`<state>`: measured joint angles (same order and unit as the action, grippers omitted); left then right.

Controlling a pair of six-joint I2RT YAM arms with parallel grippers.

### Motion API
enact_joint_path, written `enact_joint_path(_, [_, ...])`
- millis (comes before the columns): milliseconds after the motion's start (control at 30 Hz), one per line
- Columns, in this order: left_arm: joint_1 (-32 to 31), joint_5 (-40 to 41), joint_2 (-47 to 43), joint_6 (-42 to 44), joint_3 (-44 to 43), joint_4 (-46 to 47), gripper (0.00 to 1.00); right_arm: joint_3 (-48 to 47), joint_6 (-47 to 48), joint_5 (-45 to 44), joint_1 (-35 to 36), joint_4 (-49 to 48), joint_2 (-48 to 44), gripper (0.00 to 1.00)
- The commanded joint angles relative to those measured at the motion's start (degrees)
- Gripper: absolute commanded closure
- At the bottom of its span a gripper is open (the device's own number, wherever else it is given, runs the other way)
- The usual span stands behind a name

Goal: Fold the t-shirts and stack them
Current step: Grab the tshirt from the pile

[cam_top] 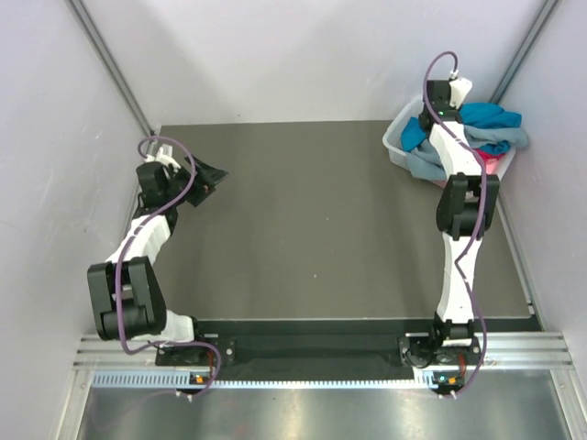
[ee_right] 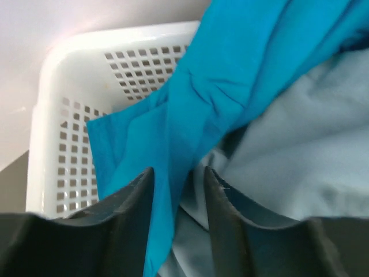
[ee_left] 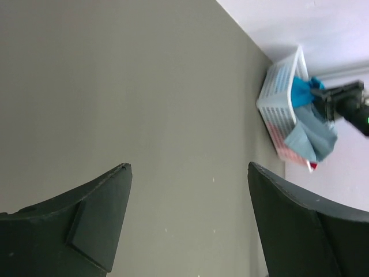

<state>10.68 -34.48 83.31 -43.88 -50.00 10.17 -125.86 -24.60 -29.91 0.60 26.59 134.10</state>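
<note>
Right wrist view, inside the white lattice basket (ee_right: 63,86): my right fingers (ee_right: 177,173) stand narrowly apart at 6 o'clock in the frame, straddling a hanging fold of the teal-blue t-shirt (ee_right: 230,86). The cloth runs down between the two tips and touches them, but I cannot tell whether they have it pinched. The grey-blue t-shirt (ee_right: 300,156) lies crumpled just beside them, from 3 to 5 o'clock, partly under the teal one. From the top camera, the basket sits at the 2 o'clock corner of the dark surface (cam_top: 312,211) with all three shirts heaped in it: teal on top, grey-blue spilling over the near rim, and a patch of the red-pink t-shirt (cam_top: 495,165) showing at the basket's 4 o'clock side. My left fingers (cam_top: 206,179) hover spread wide at 10 o'clock over the surface, holding nothing, well apart from the basket.
</note>
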Motion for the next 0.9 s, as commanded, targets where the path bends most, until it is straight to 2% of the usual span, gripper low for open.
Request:
enact_joint_path(0, [-1.97,0.11,-5.07,3.35,-0.27,-4.36,0.15,-6.05,-0.54,0.11,-0.16,-3.21,1.51,0.63])
enact_joint_path(33, [-3.19,0.64,-5.69,3.88,-0.54,-5.24,0.15,-6.93,-0.01,-0.06,-0.16,-3.56,2.21,0.74])
enact_joint_path(167, [-6.01,1.61,-7.54,6.78,-1.33,-9.38,0.17,-9.48,-0.01,-0.15,-0.16,-4.7,1.69,1.0])
enact_joint_path(367, [-8.3,1.52,-11.06,7.32,-1.07,-13.42,0.19,-10.28,-1.5,4.93,-2.01,-11.28,-5.24,1.0])
enact_joint_path(467, [-8.39,2.31,-14.56,7.4,-0.89,-15.88,0.19,-11.68,-5.09,9.76,-2.01,-22.77,-10.69,1.0])
enact_joint_path(567, [-8.39,2.31,-16.41,7.05,-1.15,-18.34,0.2,-17.82,-6.6,13.81,-2.01,-28.5,-14.12,1.0])
enact_joint_path(667, [-8.39,1.52,-18.61,6.09,-0.72,-18.96,0.2,-19.51,-8.43,15.4,-1.57,-36.58,-20.43,1.0])
enact_joint_path(833, [-8.3,1.78,-22.22,4.51,1.21,-19.14,0.2,-19.51,-13.63,20.41,-1.04,-40.03,-27.39,1.0])
enact_joint_path(867, [-8.3,1.7,-23.18,4.5,1.57,-19.23,0.2,-19.42,-15.63,21.9,0.96,-39.86,-28.27,1.0])
